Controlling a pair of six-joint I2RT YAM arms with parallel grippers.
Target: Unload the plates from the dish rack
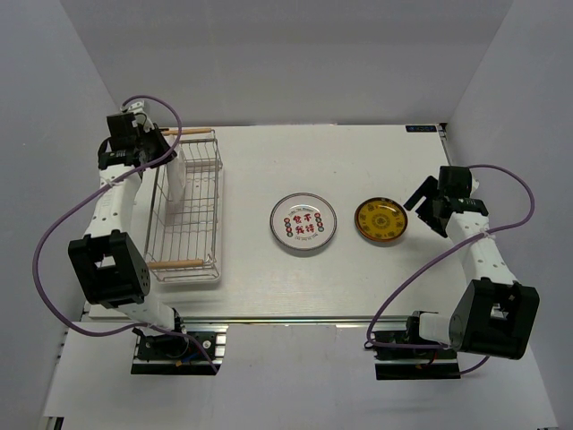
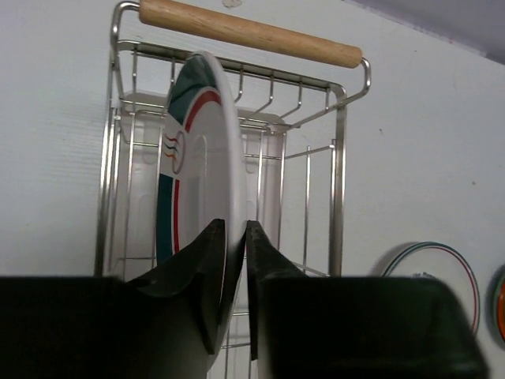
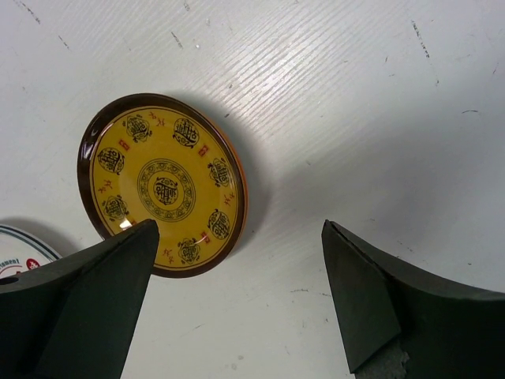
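Teal-ringed plate (image 2: 201, 158) between left gripper (image 2: 234, 230) fingers (image 2: 197, 272)

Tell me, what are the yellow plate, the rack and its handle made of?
Yellow plate: probably glazed ceramic or hard plastic; glossy, with a small bright glint near its rim.
Rack: metal wire, silvery and shiny.
Handle: bare wood, pale tan, matte, faint grain.

**Surfaces and finishes**

Your dish rack (image 2: 338, 166) is bright, polished metal wire with a smooth, pale wooden handle (image 2: 252, 33). The teal-ringed plate (image 2: 207, 158) and yellow-brown plate (image 3: 162, 185) look glazed and glossy. The table (image 3: 355, 118) is matt white, finely ribbed and scuffed. The left gripper's fingers (image 2: 197, 268) look like matt black plastic.
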